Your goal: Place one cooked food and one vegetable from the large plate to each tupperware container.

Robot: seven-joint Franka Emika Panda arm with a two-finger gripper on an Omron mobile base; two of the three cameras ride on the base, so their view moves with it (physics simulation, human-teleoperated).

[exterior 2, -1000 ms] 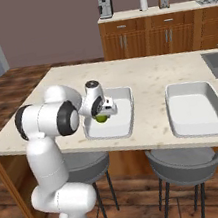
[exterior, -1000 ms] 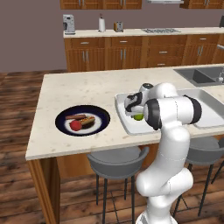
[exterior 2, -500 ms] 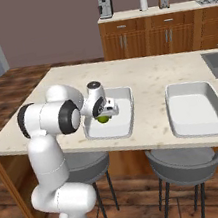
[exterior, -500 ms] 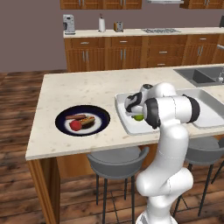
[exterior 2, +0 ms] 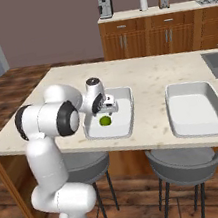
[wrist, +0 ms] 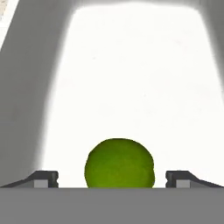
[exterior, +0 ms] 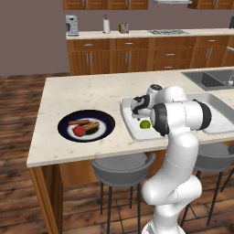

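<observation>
The large plate (exterior: 102, 135) lies on the island's left part with a red round piece (exterior: 79, 131) and brown cooked pieces (exterior: 91, 126) on it. A round green vegetable (wrist: 119, 164) rests on the floor of the nearer white tupperware container (exterior: 129, 119), also seen as the green vegetable (exterior 2: 105, 121) in that container (exterior 2: 126, 126). My gripper (wrist: 111, 178) hangs low over it and is open; each fingertip (wrist: 43, 178) stands apart from the vegetable's side. From the base views the gripper (exterior: 137, 106) (exterior 2: 109, 106) is just above the tray. The second container (exterior 2: 195, 108) holds nothing.
A grey sink basin (exterior: 208, 78) is set in the counter at the far right. Stools (exterior: 121, 170) stand under the island's front edge. A back counter (exterior: 137, 34) carries small appliances. My own arm covers part of the second container (exterior: 217, 116).
The jaws have spread wider off the green vegetable, which now lies free on the container floor. The arm has barely moved.
</observation>
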